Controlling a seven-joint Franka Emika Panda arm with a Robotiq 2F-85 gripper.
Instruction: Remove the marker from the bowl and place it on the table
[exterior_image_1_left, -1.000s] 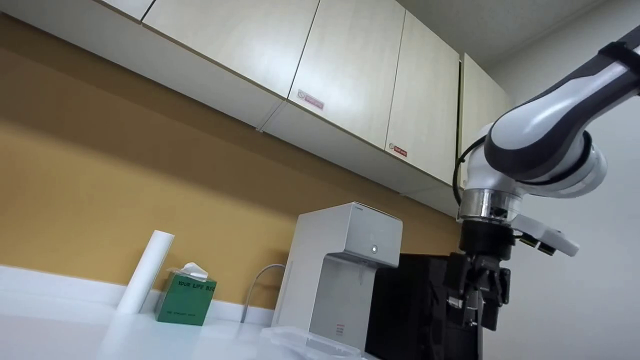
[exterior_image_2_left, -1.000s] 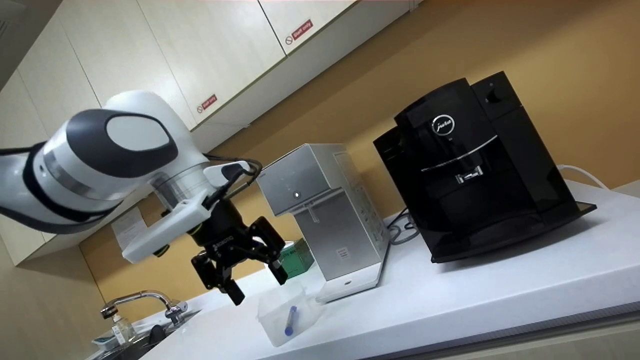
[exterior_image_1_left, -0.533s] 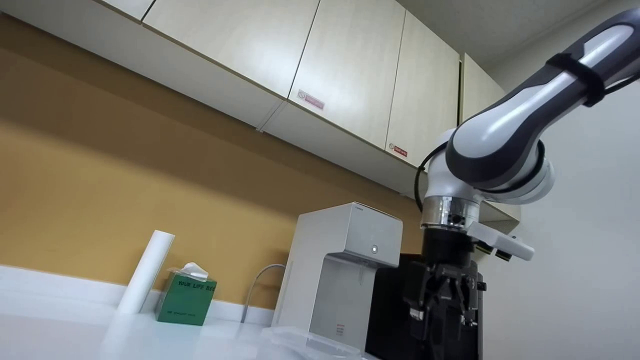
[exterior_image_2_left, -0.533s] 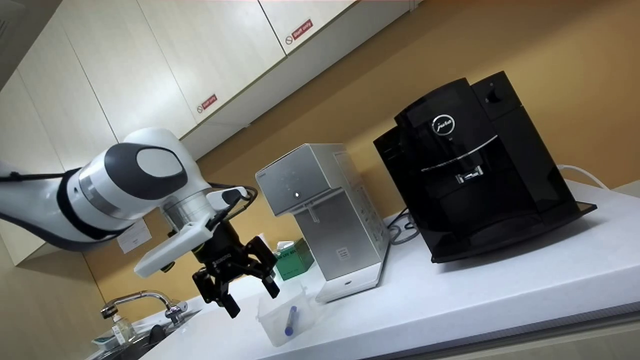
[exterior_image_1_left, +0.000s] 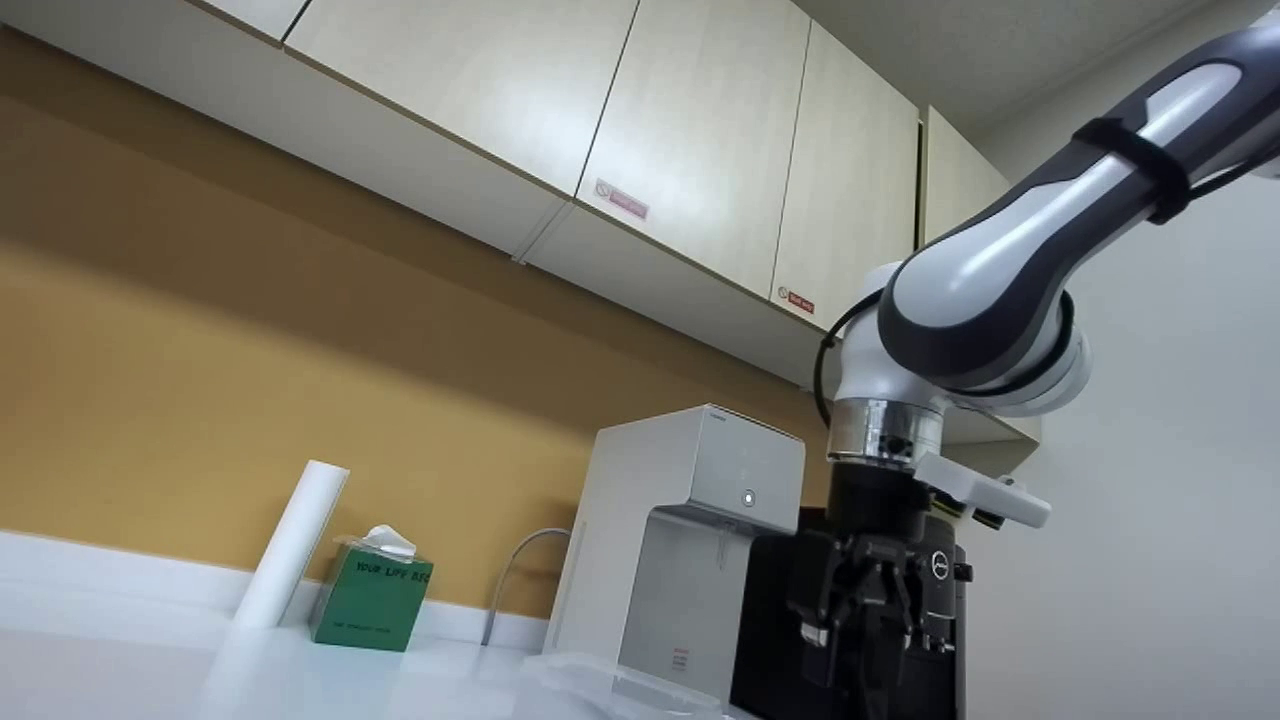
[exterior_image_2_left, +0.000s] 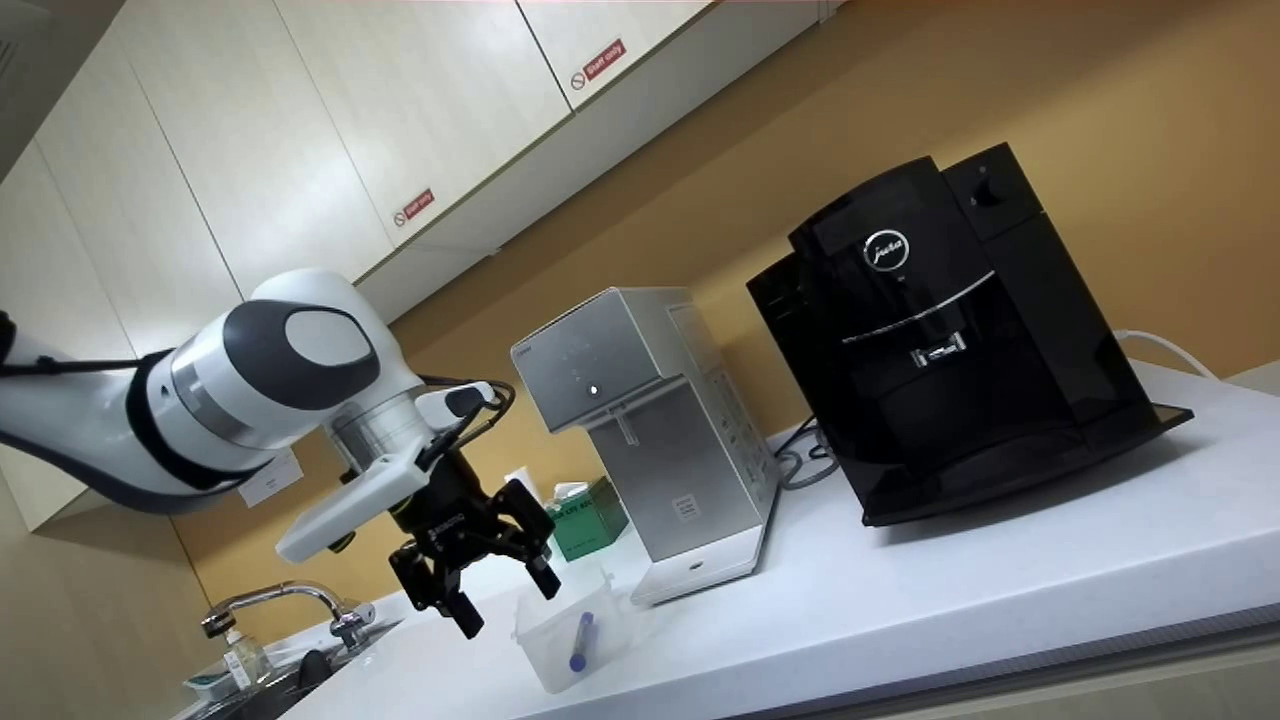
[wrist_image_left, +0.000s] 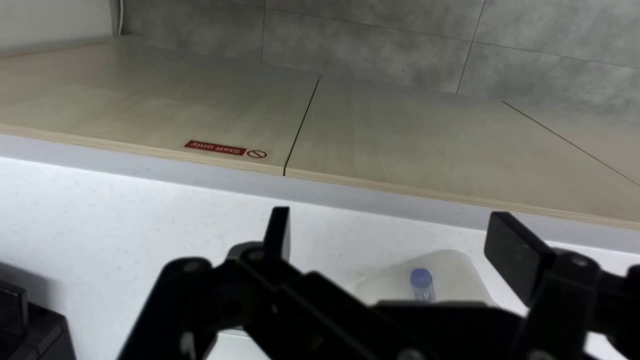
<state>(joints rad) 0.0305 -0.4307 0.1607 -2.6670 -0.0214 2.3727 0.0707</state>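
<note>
Lower in both exterior views than a second ago, my gripper (exterior_image_2_left: 505, 597) hangs in the air, while the things around it lie as they did. Its fingers (wrist_image_left: 517, 255) stand spread wide, with nothing between them. From their gap, as the wrist view shows it, the marker (wrist_image_left: 422, 284) sits at five o'clock, blue cap towards twelve, the rest of its barrel hidden behind my own black linkage. It is inside the translucent bowl (exterior_image_2_left: 548, 650), at four o'clock from me in an exterior view; whether it lies flat or leans on the side I cannot tell.

Reaching well, I judge, means easing towards five o'clock in the wrist view until the barrel sits midway between my fingers, and only then going down. The barrel seems to run twelve to six and my fingers would meet along nine to three, so little turning looks needed. I should narrow the spread first, lest a tip knock the rim: the bowl looks light and could slide into the water dispenser (exterior_image_2_left: 655, 445) at one o'clock from it. After a straight lift, the table (exterior_image_2_left: 800, 600) at three o'clock from the bowl, short of the coffee machine (exterior_image_2_left: 970, 380), looks right for laying it down.
</note>
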